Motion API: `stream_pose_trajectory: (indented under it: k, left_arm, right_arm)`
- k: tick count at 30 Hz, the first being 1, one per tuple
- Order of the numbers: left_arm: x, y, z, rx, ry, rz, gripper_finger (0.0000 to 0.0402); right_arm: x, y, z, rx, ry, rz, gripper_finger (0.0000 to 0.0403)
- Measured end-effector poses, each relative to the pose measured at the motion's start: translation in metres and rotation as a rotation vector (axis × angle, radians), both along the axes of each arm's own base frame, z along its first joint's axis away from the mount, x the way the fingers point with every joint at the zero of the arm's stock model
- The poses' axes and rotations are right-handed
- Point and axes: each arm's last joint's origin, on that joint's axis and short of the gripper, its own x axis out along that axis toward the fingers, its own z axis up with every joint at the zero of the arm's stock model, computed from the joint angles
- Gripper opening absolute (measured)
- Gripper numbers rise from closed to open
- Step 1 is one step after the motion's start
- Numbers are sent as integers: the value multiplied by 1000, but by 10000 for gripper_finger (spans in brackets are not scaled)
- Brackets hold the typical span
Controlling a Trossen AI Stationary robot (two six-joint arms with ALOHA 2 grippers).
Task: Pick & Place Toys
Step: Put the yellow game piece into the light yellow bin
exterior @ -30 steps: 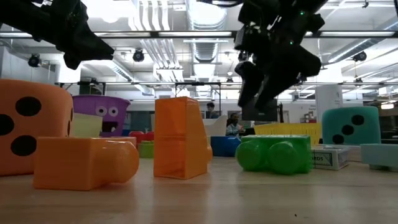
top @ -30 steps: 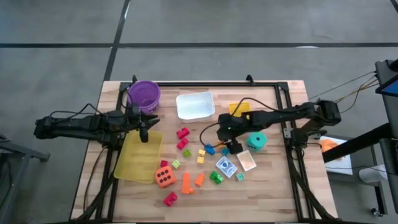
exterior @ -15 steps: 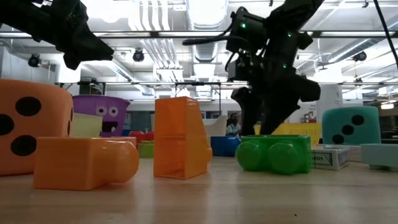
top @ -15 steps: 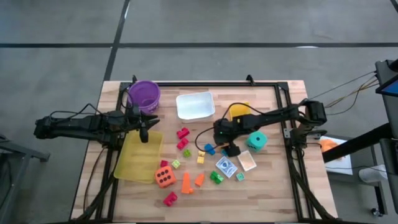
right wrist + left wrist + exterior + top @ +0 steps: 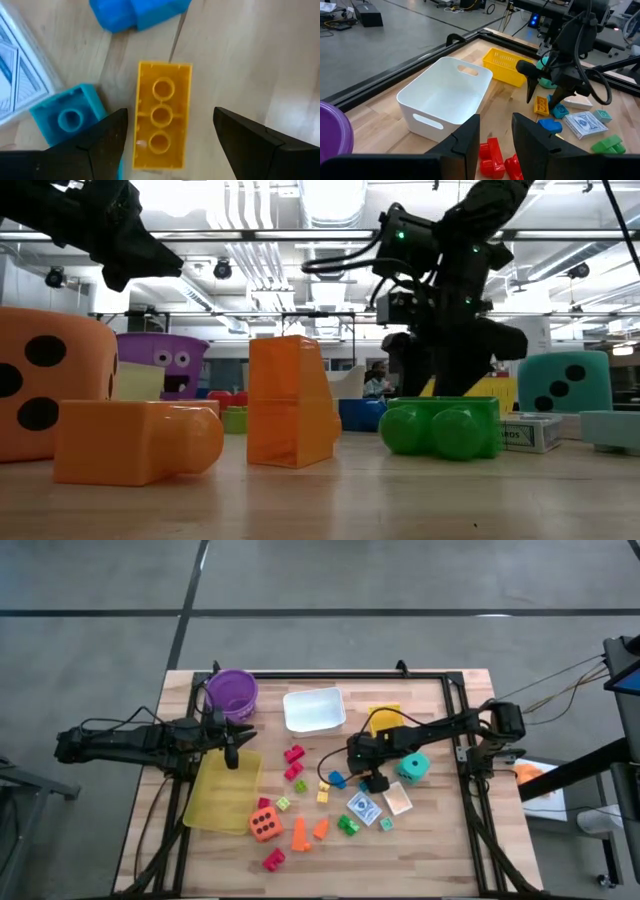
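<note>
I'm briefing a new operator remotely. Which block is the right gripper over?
Find the white tray at the table's far middle; the right gripper hangs open nearer, beside the teal die. Between its fingers lies a yellow block, oblong, three holes in a row, unlike its blue neighbours.

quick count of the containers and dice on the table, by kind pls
purple bowl: 1
white bin: 1
yellow basket: 1
yellow flat tray: 1
foam dice: 2 (orange die, teal die)
total: 6
</note>
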Motion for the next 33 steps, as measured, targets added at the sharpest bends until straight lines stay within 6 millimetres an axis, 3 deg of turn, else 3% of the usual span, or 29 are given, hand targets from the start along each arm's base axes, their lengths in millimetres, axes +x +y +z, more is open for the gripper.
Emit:
stream_pose_trajectory:
  k: [5, 15, 25, 33]
  left_arm:
    - [0, 0, 0, 0, 0, 0, 117]
    - [0, 0, 1, 0, -8, 0, 117]
    - [0, 0, 1, 0, -8, 0, 117]
    - [0, 0, 1, 0, -9, 0, 117]
  right_arm:
    - [-2, 0, -3, 3, 1, -12, 276]
    - [-2, 0, -4, 2, -6, -6, 128]
    - [-1, -1, -1, -14, -24, -22, 125]
    - [-6, -2, 32, -10, -147, -59, 125]
